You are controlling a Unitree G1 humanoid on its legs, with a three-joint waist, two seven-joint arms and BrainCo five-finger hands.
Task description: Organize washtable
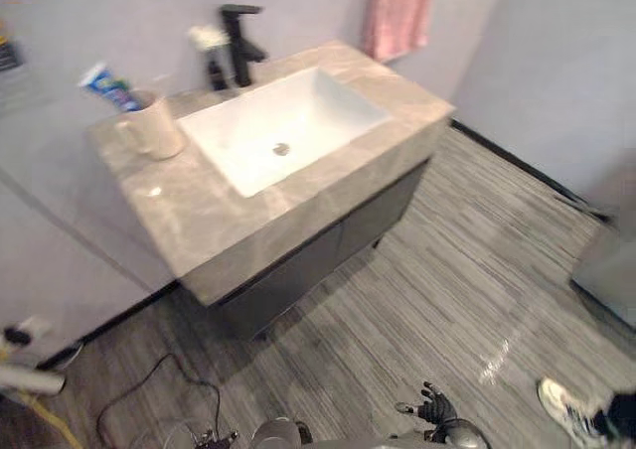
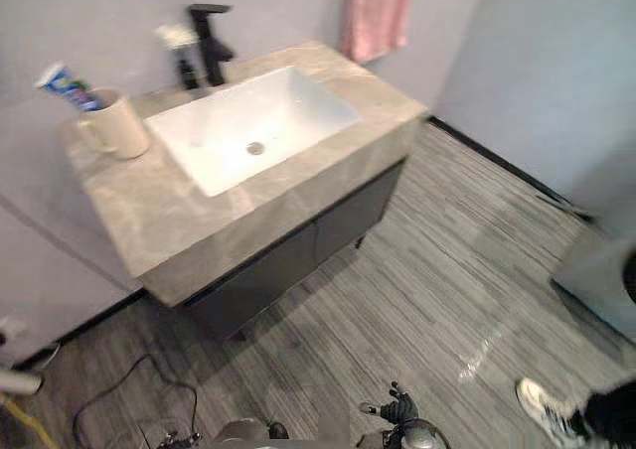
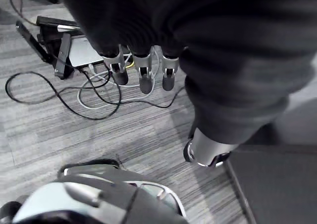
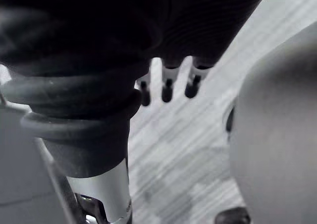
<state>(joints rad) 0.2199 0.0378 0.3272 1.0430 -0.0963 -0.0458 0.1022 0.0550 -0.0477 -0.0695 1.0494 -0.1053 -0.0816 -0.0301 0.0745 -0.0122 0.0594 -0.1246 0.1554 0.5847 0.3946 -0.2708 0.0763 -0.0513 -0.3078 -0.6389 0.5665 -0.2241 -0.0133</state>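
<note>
The countertop [image 1: 199, 221] is smooth, veined beige-grey stone with a soft sheen. The basin [image 1: 298, 111] set in it is glossy white, ceramic-looking. Behind the basin stands a matt black metal faucet [image 1: 238, 42]. Left of the basin, a smooth cream cup [image 1: 154, 126] holds a shiny plastic tube [image 1: 107, 85]. Behind the basin to the right hangs a pink cloth towel [image 1: 397, 12]. Below the basin, the cabinet fronts [image 1: 328, 250] are dark and matt, and the floor [image 1: 447, 270] is grey wood-grain with glare.

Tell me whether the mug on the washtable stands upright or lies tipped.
Upright: the mug stands on its base beside the sink, mouth up, with a toothpaste tube sticking out of it.

marble washtable [image 1: 199, 221] carries a cream mug [image 1: 154, 129] (holding toothpaste [image 1: 107, 86]).
</note>
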